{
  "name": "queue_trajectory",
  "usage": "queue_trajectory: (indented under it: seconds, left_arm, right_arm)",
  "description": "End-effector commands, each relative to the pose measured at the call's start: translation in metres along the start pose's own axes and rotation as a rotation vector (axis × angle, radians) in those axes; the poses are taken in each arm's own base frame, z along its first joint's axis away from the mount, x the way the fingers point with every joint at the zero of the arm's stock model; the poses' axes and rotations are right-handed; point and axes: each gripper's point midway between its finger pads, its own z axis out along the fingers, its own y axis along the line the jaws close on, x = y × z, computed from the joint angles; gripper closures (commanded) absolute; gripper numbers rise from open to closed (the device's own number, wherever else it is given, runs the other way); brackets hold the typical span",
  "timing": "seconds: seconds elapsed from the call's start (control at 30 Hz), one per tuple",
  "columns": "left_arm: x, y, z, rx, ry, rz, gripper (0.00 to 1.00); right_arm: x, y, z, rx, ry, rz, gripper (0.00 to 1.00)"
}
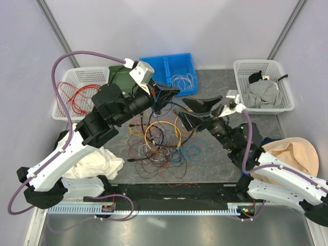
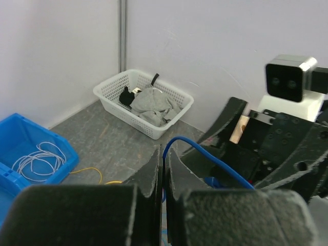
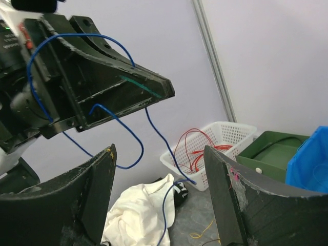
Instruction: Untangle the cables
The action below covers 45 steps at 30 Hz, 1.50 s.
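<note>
Here, blue cable (image 2: 180, 137) inside left pincer (image 2: 163, 151)

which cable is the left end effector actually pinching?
The thin blue cable: it arcs up out of the shut left end effector. The yellow-orange, red and black ones are ungripped in the heap on the table.

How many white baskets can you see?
2. The left white basket, at the far left, holds red wires. The right white basket, at the far right, holds grey cloth. The arms might hide more.
</note>
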Motion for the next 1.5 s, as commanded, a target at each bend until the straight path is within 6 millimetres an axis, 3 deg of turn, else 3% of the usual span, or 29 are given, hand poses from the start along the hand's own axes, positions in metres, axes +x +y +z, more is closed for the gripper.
queue_trajectory:
  seconds: [0.0,0.23,0.27,0.3,0.33,0.4,0.43,0.57,0.63,0.67,0.7,0.73,0.77,0.8,0.83,1.0,1.1,1.23,1.3,1.33,1.47]
  left_arm:
    - [-0.002,-0.012,-0.007,0.054,-0.009,-0.039,0.98]
    - [0.004,-0.01,-0.012,0.048,-0.001,-0.034,0.98]
    - [0.005,-0.011,-0.012,0.049,0.001,-0.034,0.98]
    - [0.005,-0.01,-0.013,0.049,-0.001,-0.034,0.98]
    - [0.007,-0.01,-0.013,0.049,0.002,-0.034,0.98]
    - [0.007,-0.01,-0.015,0.049,0.002,-0.034,0.98]
    - [0.01,-0.009,-0.015,0.043,0.007,-0.036,0.98]
    - [0.018,-0.004,-0.021,0.019,0.016,-0.038,0.98]
    - [0.026,0.004,-0.023,-0.021,0.029,-0.039,0.92]
    - [0.03,0.006,-0.025,-0.035,0.038,-0.037,0.71]
    - [0.03,0.012,-0.03,-0.067,0.034,-0.035,0.6]
    - [0.043,0.019,-0.033,-0.103,0.066,-0.036,0.49]
    - [0.049,0.025,-0.038,-0.138,0.081,-0.039,0.31]
    - [0.05,0.039,-0.046,-0.218,0.074,-0.04,0.01]
    - [0.063,0.048,-0.051,-0.272,0.098,-0.053,0.0]
    - [0.101,0.097,-0.092,-0.582,0.151,-0.085,0.0]
    - [0.119,0.112,-0.114,-0.699,0.173,-0.126,0.0]
    - [0.146,0.118,-0.134,-0.771,0.204,-0.204,0.0]
    - [0.154,0.12,-0.146,-0.802,0.213,-0.23,0.0]
    - [0.163,0.121,-0.15,-0.818,0.216,-0.26,0.0]
    - [0.176,0.123,-0.172,-0.853,0.196,-0.319,0.0]
  right_arm:
    - [-0.015,0.018,0.025,-0.073,-0.058,0.011,0.24]
    - [0.003,0.017,0.05,-0.085,-0.032,0.018,0.26]
    - [0.005,0.016,0.052,-0.084,-0.028,0.016,0.3]
    - [0.006,0.016,0.053,-0.086,-0.028,0.014,0.35]
    - [0.008,0.014,0.057,-0.081,-0.024,0.01,0.47]
    - [0.011,0.01,0.058,-0.062,-0.016,0.003,0.62]
    - [0.013,0.008,0.058,-0.051,-0.013,0.003,0.74]
    - [0.01,0.0,0.052,-0.011,-0.022,-0.016,1.0]
    - [0.005,-0.002,0.046,0.006,-0.02,-0.028,1.0]
    - [0.002,-0.002,0.044,0.016,-0.017,-0.031,1.0]
    - [0.007,-0.011,0.041,0.063,0.015,-0.042,1.0]
    - [-0.003,-0.01,0.038,0.076,0.007,-0.052,1.0]
    - [-0.005,-0.014,0.036,0.103,0.018,-0.063,1.0]
    - [0.001,-0.023,0.031,0.148,0.063,-0.079,1.0]
    - [-0.011,-0.028,0.029,0.196,0.044,-0.089,1.0]
    - [-0.013,-0.055,0.022,0.354,0.091,-0.161,1.0]
    - [-0.014,-0.065,0.027,0.413,0.096,-0.185,1.0]
    - [-0.002,-0.087,0.046,0.5,0.126,-0.223,1.0]
    - [0.004,-0.107,0.054,0.548,0.14,-0.23,1.0]
    - [0.016,-0.119,0.065,0.566,0.159,-0.216,1.0]
    - [0.034,-0.177,0.094,0.647,0.183,-0.207,1.0]
